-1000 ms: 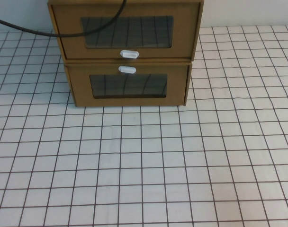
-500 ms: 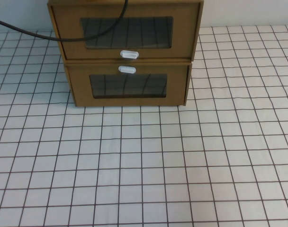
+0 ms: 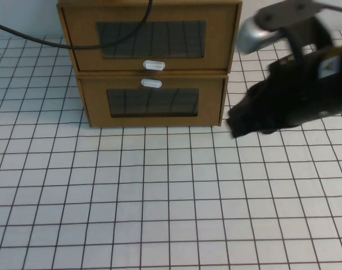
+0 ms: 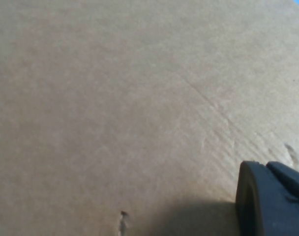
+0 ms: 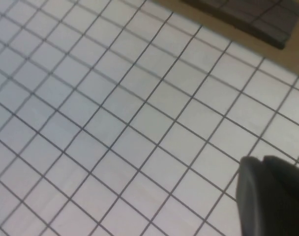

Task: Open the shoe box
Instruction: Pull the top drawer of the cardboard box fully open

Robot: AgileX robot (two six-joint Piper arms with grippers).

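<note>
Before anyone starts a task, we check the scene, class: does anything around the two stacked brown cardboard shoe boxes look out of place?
One thing: a black cable hangs across the upper brown cardboard box and its dark window. Both boxes look closed. The shut right gripper hovers beside the lower box; the left gripper faces plain cardboard.

Soft, even light fills the high view, and the white desk point(image 3: 160, 197) reads bright. The shoe box point(image 3: 151, 62) has dark windows that mirror the grid. The right arm point(image 3: 295, 95), at 3 o'clock, is smeared by motion blur. The left wrist view is hazy, with shadow pooling at 6 o'clock beside the unfocused left gripper point(image 4: 272, 201). The right wrist view is soft throughout, and the right gripper point(image 5: 272, 196) is a dark blur at 5 o'clock.
</note>
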